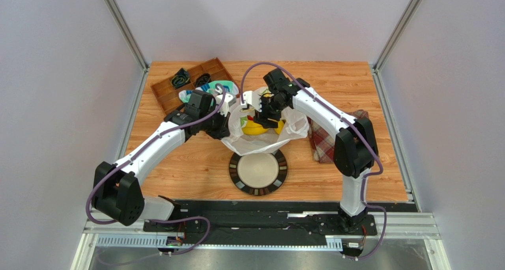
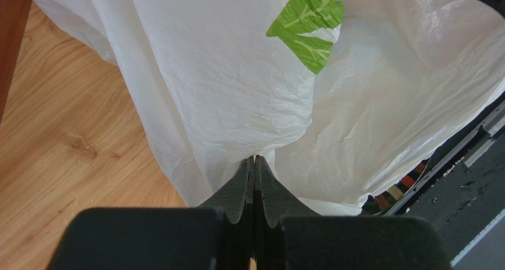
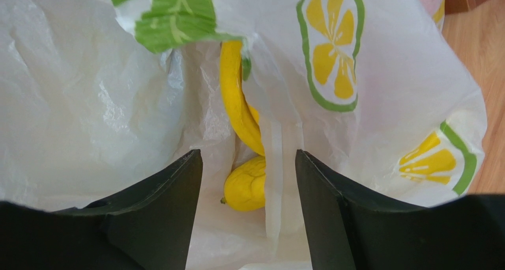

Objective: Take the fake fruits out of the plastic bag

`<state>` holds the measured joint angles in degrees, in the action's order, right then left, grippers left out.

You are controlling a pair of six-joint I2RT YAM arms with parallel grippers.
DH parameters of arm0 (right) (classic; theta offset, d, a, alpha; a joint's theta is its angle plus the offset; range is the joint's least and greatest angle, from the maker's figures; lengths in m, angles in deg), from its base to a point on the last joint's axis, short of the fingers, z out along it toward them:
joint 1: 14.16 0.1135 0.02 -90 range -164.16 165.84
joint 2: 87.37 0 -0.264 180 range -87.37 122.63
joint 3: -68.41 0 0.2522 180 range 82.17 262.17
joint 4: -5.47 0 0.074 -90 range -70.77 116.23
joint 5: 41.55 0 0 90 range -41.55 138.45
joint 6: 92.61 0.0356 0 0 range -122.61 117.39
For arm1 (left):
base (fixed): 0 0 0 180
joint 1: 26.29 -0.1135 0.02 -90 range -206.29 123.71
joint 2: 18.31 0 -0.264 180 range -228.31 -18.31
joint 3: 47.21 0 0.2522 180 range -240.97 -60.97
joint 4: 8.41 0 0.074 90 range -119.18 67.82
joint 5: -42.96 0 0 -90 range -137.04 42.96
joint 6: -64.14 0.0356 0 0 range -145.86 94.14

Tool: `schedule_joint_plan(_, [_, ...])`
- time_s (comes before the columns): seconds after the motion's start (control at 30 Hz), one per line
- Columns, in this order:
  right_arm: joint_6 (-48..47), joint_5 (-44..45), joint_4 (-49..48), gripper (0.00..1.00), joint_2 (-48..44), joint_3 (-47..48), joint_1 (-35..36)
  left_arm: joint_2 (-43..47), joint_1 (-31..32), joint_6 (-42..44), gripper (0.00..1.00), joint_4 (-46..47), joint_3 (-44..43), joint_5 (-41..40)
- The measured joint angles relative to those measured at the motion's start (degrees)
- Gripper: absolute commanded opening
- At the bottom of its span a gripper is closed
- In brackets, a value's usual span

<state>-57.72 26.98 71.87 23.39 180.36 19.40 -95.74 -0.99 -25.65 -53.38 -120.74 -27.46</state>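
Broadly, starting with the wooden desk point(image 1: 195, 163): carries a partitioned wooden tray point(image 1: 195, 84) at the far left, a red plaid cloth point(image 1: 325, 143) at the right and a round plate point(image 1: 258, 172) near the front, likely the landing spot for whatever comes out. Next in size, the plastic bag point(image 1: 261, 139): sits mid-desk just behind the plate, thin, white, crinkled and translucent, printed with green leaves and yellow citrus slices, mouth turned upward. Looks held that way on purpose: left end effector point(image 2: 253, 162) clamped tight on a fold of the bag's wall, pads together with film pinched at the tips, seemingly to hold the mouth up and stop the bag sliding while the other arm reaches in. Right end effector point(image 3: 249, 157) poised inside the mouth, pointing down, jaws apart and gripping nothing; only a loose strip of bag film hanging between them. Smallest, the fake fruits: every visible one inside the bag, none on the plate. Curved yellow banana point(image 3: 232, 92) leaning against the inner wall, glossy and smooth. Below it a stubby yellow lemon-like piece point(image 3: 247, 190) at the bottom, skin dimpled, just ahead of the open jaws. Hard and slick by the look, so probably wants a centred grip. Cannot tell from these views whether other fruits lie underneath
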Motion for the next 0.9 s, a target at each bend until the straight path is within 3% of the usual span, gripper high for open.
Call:
schedule_joint_plan(0.37, [-7.1,-5.6,2.3,0.59,2.6,2.3,-0.4,-3.2,-1.6,-0.2,0.00,0.0,-4.7,0.9])
schedule_joint_plan(0.7, [-9.8,-9.5,2.9,0.52,-7.8,-1.8,-1.0,-4.5,-2.4,-1.6,0.00,1.2,-5.4,2.4])
schedule_joint_plan(0.9, [-14.6,-10.0,4.4,0.49,-3.5,-1.4,0.1,-4.5,-2.4,-1.6,0.00,1.4,-5.4,2.7])
